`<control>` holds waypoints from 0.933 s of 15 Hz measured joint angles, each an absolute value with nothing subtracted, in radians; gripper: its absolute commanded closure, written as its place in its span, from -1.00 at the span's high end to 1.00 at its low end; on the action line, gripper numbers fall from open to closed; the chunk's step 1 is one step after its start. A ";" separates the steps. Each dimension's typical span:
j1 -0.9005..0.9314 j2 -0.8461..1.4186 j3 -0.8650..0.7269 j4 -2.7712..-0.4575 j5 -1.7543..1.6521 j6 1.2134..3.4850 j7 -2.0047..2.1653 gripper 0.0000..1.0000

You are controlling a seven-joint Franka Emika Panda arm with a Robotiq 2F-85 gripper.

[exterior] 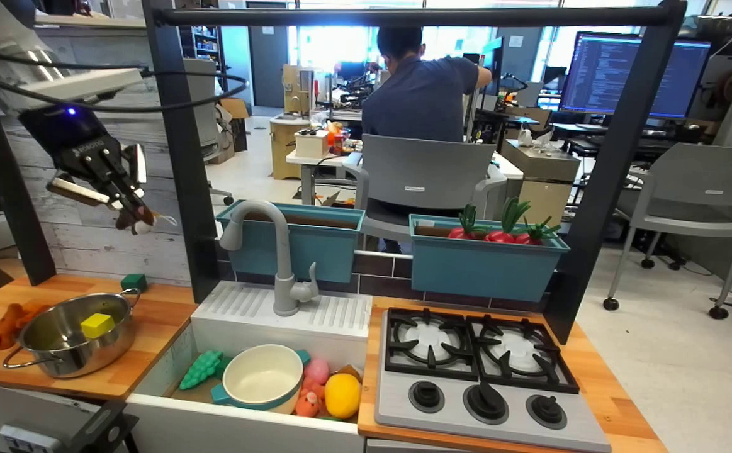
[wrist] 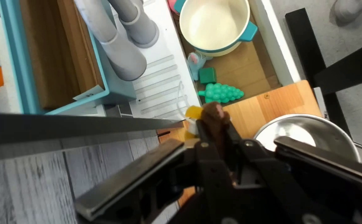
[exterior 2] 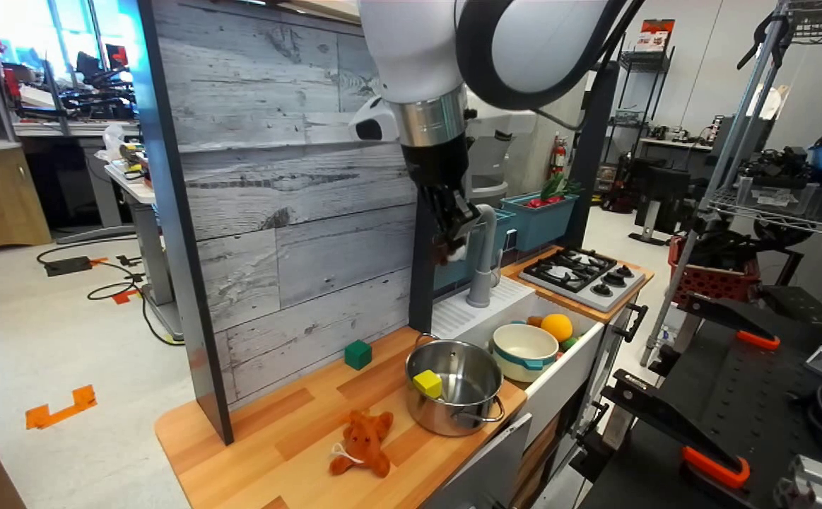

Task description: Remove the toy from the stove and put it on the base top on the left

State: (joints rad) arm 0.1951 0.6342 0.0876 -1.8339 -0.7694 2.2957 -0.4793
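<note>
My gripper (exterior: 136, 209) is shut on the small reddish-brown toy (exterior: 128, 219) and holds it in the air, above the back of the left wooden base top (exterior: 161, 321). In an exterior view the toy (exterior 2: 442, 253) hangs below the fingertips (exterior 2: 449, 237), partly hidden by them. In the wrist view the toy (wrist: 213, 113) sticks out between the fingers (wrist: 215, 130), with yellow and white parts at its side. The base top also shows in an exterior view (exterior 2: 290, 438) and the wrist view (wrist: 249, 115). The grey stove (exterior: 397, 406) stands at the far end, its grates bare.
A steel bowl (exterior: 82, 358) with a yellow block (exterior: 97, 325), an orange plush (exterior 2: 365, 442) and a green block (exterior 2: 358, 355) are on the base top. The sink (exterior: 240, 434) holds a cream pot (exterior: 264, 377) and toys. A faucet (exterior: 282, 264), planters (exterior: 315, 251) and dark posts (exterior: 180, 157) stand nearby.
</note>
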 measured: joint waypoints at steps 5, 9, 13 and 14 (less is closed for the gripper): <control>0.226 0.530 0.159 -1.922 -0.768 2.211 -0.477 -0.93; 0.238 0.547 0.189 -1.932 -0.794 2.221 -0.530 -0.93; 0.244 0.623 0.175 -1.913 -0.943 2.306 -0.502 -0.93; 0.244 0.647 0.169 -1.902 -0.984 2.325 -0.492 -0.93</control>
State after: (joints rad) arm 0.2439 0.6472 0.1691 -1.9021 -0.9837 2.3249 -0.4917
